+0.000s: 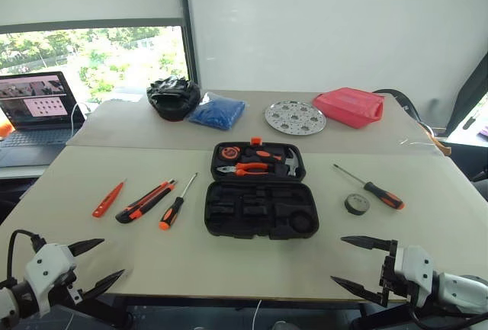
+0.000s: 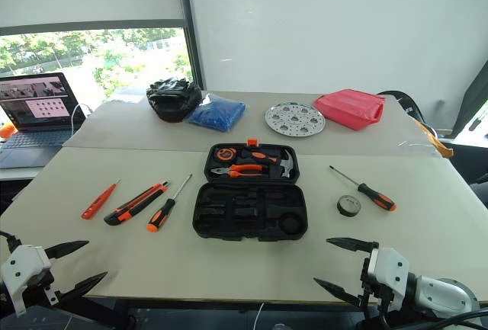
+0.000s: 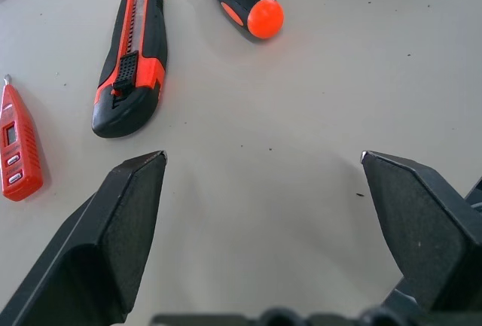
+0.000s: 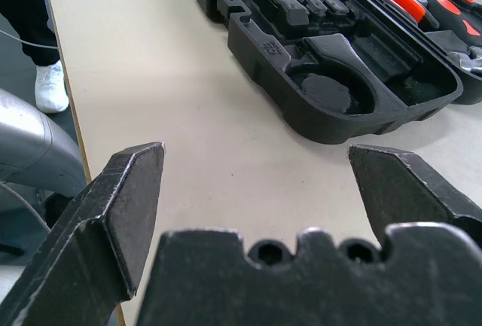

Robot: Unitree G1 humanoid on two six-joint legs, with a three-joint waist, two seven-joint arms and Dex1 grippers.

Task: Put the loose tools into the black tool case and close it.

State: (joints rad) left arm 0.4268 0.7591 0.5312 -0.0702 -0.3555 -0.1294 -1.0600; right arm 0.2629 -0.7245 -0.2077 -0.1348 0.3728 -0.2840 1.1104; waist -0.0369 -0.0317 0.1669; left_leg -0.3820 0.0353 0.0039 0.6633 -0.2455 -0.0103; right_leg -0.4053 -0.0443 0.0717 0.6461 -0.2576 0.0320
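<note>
A: Case position?
B: Black tool case (image 1: 261, 190) lying open at centre of the worktop (image 1: 229, 261), lid half toward the far side. Orange-handled pliers (image 1: 244, 168) and steel-headed hammer (image 1: 290, 162) seated in the lid half, plus a round orange-and-black item at its left end. Near half showing bare moulded slots, a round recess at its right end.

A: Loose tools, left of the case?
B: Three, lying flat and apart from the case. Small orange tool (image 1: 107, 199) farthest out. Then utility knife (image 1: 142, 202). Then orange-and-black screwdriver (image 1: 174, 207) nearest the case, handle toward the near edge.

A: Right of the case?
B: Another screwdriver (image 1: 372, 188), lying diagonal, tip toward the case. Black tape roll (image 1: 357, 204) just beside its handle, flat on the worktop.

A: Grippers?
B: Left gripper (image 1: 93, 263) at near-left edge of the worktop, fingers spread wide, holding nothing. In the left wrist view, knife and small orange tool lying beyond the fingertips, untouched. Right gripper (image 1: 357, 264) at near-right edge, fingers likewise spread wide, holding nothing; case's near-right corner ahead of it in the right wrist view.

A: Far side?
B: Black fabric heap (image 1: 173, 97), blue bag (image 1: 217, 110), perforated metal disc (image 1: 295, 116), red pouch (image 1: 349, 106). Laptop (image 1: 34, 109) off to the left, screen lit.
</note>
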